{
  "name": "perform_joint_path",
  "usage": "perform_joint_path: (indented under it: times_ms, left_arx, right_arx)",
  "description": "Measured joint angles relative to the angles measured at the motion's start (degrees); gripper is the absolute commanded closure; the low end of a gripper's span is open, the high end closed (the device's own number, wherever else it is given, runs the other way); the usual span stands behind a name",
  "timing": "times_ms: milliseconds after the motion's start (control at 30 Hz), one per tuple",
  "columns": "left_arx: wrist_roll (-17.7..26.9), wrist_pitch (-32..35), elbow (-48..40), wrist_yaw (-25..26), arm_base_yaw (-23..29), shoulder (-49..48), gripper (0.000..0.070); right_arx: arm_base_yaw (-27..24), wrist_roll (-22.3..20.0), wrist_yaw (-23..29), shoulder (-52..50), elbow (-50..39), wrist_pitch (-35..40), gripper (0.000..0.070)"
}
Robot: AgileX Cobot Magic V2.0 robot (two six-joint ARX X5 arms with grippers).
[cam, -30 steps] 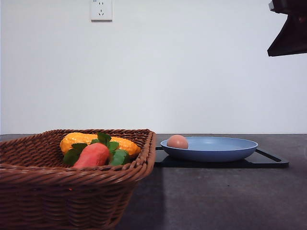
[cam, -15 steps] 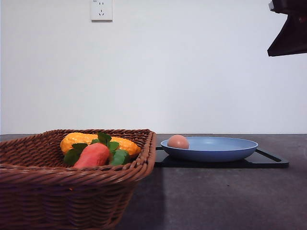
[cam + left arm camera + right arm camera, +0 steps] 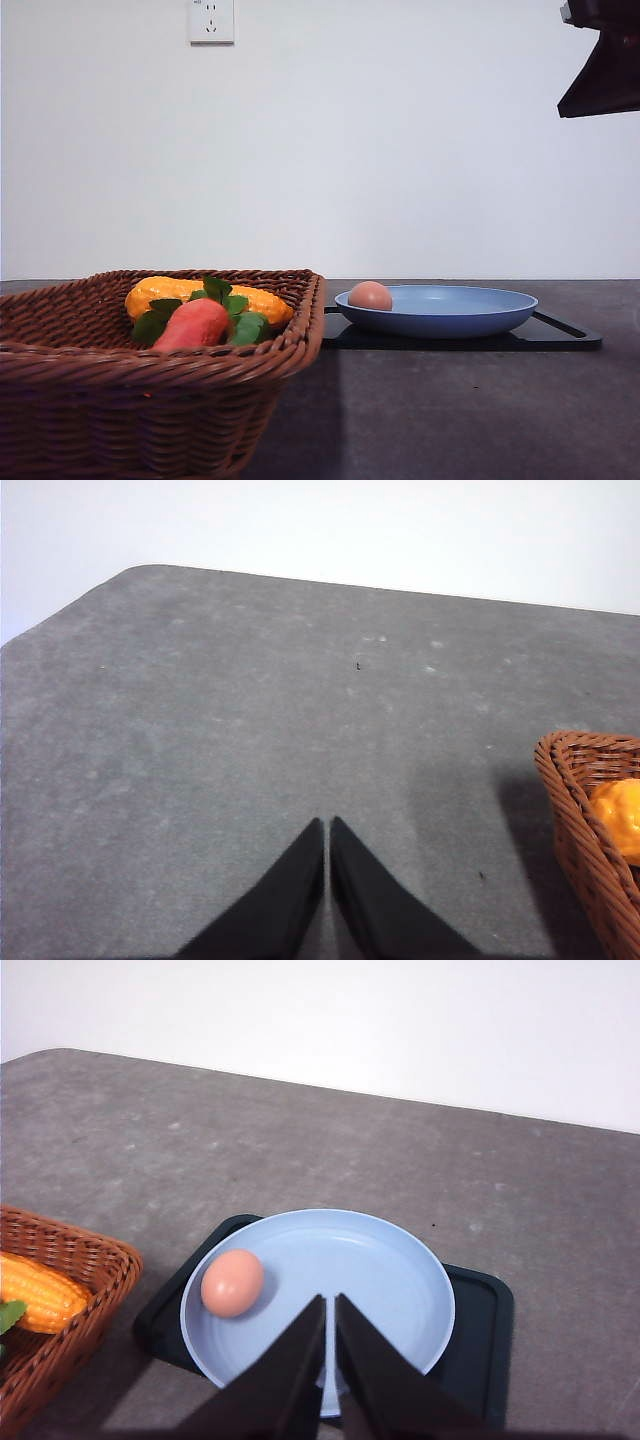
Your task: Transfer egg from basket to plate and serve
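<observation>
Your smooth pinkish-tan egg (image 3: 232, 1282) lies in the matte blue plate (image 3: 400, 1270) beside the woven basket (image 3: 150, 400); both arms' fingers are together

Ahead of you stands a plain, matte white wall (image 3: 400, 150), evenly lit with no hard shadows, and 1 white plastic wall socket (image 3: 211, 20) sits high on it toward the left. Below it runs the dark grey, faintly speckled table top (image 3: 470, 410), whose far edge meets the wall in a straight line, with 1 rounded corner (image 3: 140, 572) on the left.
</observation>
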Motion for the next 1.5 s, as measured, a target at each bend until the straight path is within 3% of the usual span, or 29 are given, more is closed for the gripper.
perform_joint_path:
  times_ms: [533, 800, 1067, 1233, 1500]
  left_arx:
    - [0.0, 0.0, 0.0, 0.02, 0.0, 0.0, 0.07]
    - [0.0, 0.0, 0.0, 0.04, 0.0, 0.0, 0.07]
    - [0.0, 0.0, 0.0, 0.04, 0.0, 0.0, 0.07]
    - [0.0, 0.0, 0.0, 0.04, 0.0, 0.0, 0.07]
    - [0.0, 0.0, 0.0, 0.04, 0.0, 0.0, 0.07]
  right_arx:
    - [-0.03, -0.25, 0.25, -0.83, 0.0, -1.02, 0.07]
    - [-4.39, -6.17, 2.4, -16.06, -5.44, 0.53, 0.07]
    - [-14.87, -6.78, -6.69, -30.76, -16.42, 0.42, 0.07]
    - [-20.42, -6.91, -13.54, -34.75, -19.82, 0.18, 0.07]
    - [-24.14, -6.93, -18.17, -38.77, -20.84, -5.9, 0.07]
